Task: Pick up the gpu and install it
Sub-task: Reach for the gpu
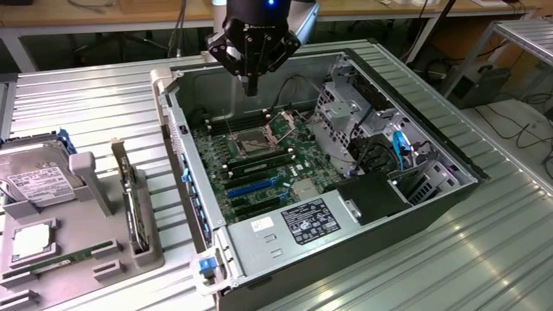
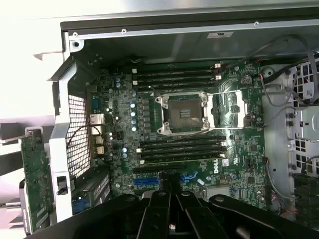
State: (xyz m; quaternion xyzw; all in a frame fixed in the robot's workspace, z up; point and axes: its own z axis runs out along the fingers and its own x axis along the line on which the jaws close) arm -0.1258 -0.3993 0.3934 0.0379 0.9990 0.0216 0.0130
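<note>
The ribbed metal counter (image 1: pixel 493 265) runs off the exterior view on every side but the top, and the arm (image 1: pixel 259 13) is cut off just above the tool (image 1: pixel 251 87), so only its black wrist shows. Directly beneath the tool lies the open computer case (image 1: pixel 432 214), resting on its side. It holds a green motherboard (image 1: pixel 259 165) with an uncovered CPU socket (image 1: pixel 259 139) and, at the end farthest from the tool, a labelled power supply (image 1: pixel 304 223). Beside the case and well apart from the tool sits a grey holder (image 1: pixel 87 175). It carries a hard drive (image 1: pixel 35 184), the gpu (image 1: pixel 131 194) standing on edge in a slot, and a memory stick (image 1: pixel 65 261) lying flat. The gpu's fan face is hard to make out. In the wrist view the gpu (image 2: pixel 35 184) is a green strip outside the case's perforated wall, partly cut off. The tool points straight down over the motherboard, its fingers (image 2: pixel 159 209) drawn together and gripping nothing.
</note>
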